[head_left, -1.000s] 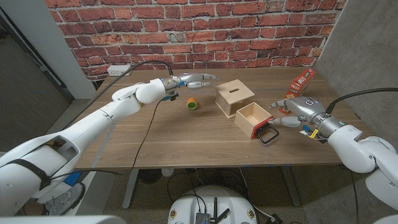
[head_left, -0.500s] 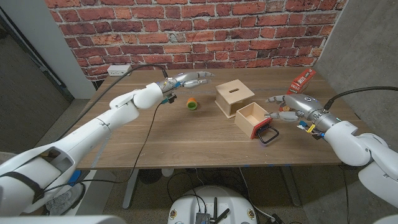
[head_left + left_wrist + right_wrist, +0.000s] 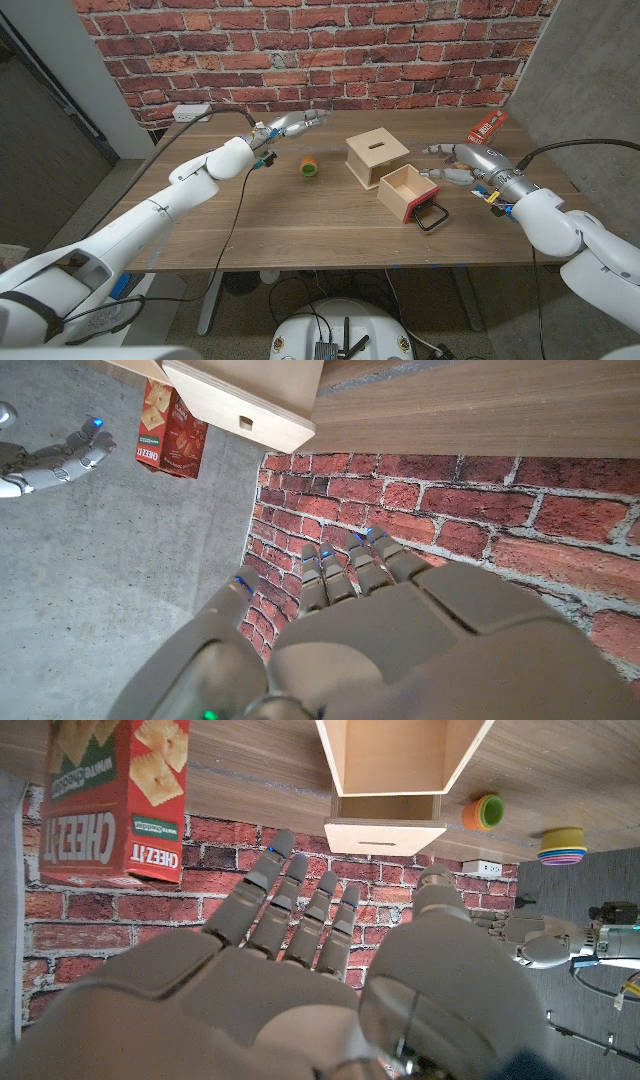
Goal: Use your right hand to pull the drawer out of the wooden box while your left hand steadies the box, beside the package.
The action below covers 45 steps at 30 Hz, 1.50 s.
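Observation:
The wooden box (image 3: 376,158) with a slot in its top stands mid-table. Its drawer (image 3: 408,190), open-topped with a red front and a black handle (image 3: 432,216), lies drawn out against the box's near right side. My right hand (image 3: 462,160) hovers open to the right of the drawer, fingers spread, touching nothing. My left hand (image 3: 297,122) is open in the air left of the box, well apart from it. The red cracker package (image 3: 487,128) leans at the far right. The right wrist view shows the drawer (image 3: 400,755), box (image 3: 385,835) and package (image 3: 110,790).
A green and orange cup (image 3: 310,167) lies left of the box. A white power strip (image 3: 190,112) sits at the far left edge. A black cable (image 3: 235,215) crosses the table's left half. Stacked coloured cups (image 3: 563,845) show in the right wrist view.
My right hand has risen from beside the drawer's handle and moved back toward the package. My left hand has drifted left, farther from the box. Box and drawer have not moved.

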Available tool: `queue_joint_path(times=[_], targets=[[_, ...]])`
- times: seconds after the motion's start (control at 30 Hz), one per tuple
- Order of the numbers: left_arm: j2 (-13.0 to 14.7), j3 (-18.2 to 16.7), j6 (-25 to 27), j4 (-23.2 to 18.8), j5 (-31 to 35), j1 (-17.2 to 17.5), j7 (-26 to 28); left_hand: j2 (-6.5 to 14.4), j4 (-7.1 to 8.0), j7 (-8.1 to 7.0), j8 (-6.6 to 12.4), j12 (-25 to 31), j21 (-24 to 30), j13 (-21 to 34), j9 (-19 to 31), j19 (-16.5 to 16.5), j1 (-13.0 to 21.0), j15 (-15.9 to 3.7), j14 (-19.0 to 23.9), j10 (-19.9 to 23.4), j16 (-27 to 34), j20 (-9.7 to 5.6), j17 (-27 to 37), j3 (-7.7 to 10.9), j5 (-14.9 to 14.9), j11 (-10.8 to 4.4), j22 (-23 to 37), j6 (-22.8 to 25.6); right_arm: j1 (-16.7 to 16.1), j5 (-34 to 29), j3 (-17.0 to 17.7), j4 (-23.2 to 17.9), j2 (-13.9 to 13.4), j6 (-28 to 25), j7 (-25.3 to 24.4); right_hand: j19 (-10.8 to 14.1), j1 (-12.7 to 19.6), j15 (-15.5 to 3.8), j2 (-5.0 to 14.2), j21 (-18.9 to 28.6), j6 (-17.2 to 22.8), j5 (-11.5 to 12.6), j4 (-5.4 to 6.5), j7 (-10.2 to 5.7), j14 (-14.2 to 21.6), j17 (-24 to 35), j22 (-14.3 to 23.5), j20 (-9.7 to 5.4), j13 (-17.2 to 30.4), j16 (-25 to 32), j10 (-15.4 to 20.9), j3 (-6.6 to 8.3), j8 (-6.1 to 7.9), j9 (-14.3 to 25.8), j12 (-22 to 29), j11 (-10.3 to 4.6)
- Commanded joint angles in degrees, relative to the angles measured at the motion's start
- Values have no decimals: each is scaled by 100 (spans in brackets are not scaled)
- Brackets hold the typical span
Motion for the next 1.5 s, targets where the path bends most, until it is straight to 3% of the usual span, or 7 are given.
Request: queue_joint_path(times=[0.03,0.57,0.67,1.07,1.1,1.17,1.5], targets=[[59,-274,101,-114,-458,403,364,384,-13,32,-18,41,29,10,11,57,67,-366,28,29,32,-823,18,44,34,25,9,33,457,832,-338,447,-42,47,-493,-45,-72,-426,-3,-22,-96,-5,17,-6,-63,2,-3,-12,2,-40,-87,-24,-33,-3,-21,10],[132,-755,-109,-252,-895,1111,1057,387,-49,91,-26,21,19,13,12,75,75,-310,-27,-28,13,-810,21,76,32,66,10,7,900,1954,-836,858,35,132,-1064,-387,-359,-136,18,-167,-501,-13,56,30,-610,-191,-41,97,-66,-274,-592,-81,-90,-17,-47,64],[136,-827,-118,-246,-1109,1192,1014,377,-71,130,-57,-12,-9,16,12,18,70,-253,-135,-164,-4,-777,24,89,26,154,12,-131,979,2124,-947,933,4,168,-1115,-471,-477,-103,18,-178,-740,-10,85,47,-702,-253,-48,104,-86,-288,-718,-110,-136,-23,-42,92],[-22,-1053,-559,56,-1800,1411,974,269,-142,140,-88,-50,-46,20,18,-174,13,-106,-527,-610,-24,-711,30,47,10,270,12,-603,1357,2891,-1329,1324,97,418,-1384,-903,-936,-20,16,-222,-1161,17,235,60,-1061,-405,-56,186,-126,-312,-1149,-245,-131,-40,-55,120],[-23,-1059,-526,54,-1866,1424,939,264,-147,116,-99,-59,-53,20,18,-223,2,-59,-608,-722,-26,-689,31,38,11,307,13,-716,1387,2911,-1363,1342,102,396,-1431,-926,-989,-14,16,-210,-1225,21,250,81,-1090,-427,-55,292,-130,-307,-1168,-260,-131,-42,-42,117],[-44,-1055,-534,101,-1917,1427,915,252,-123,62,-87,-59,-61,20,17,-347,-45,23,-790,-973,-17,-672,42,-3,12,414,13,-943,1449,3046,-1414,1459,155,508,-1494,-910,-1014,-14,17,-196,-1233,23,257,87,-1092,-437,-54,314,-132,-300,-1183,-266,-123,-42,-40,121],[-307,-1003,-712,470,-2222,1403,852,223,-91,85,-80,-59,-73,17,15,-504,-86,4,-1040,-1256,-20,-663,46,-64,16,367,12,-1179,1701,3749,-1615,1927,281,1009,-1521,-1246,-1333,17,106,-221,-1531,51,375,226,-1392,-555,-50,296,-148,-318,-1477,-319,-129,-48,-52,215]])
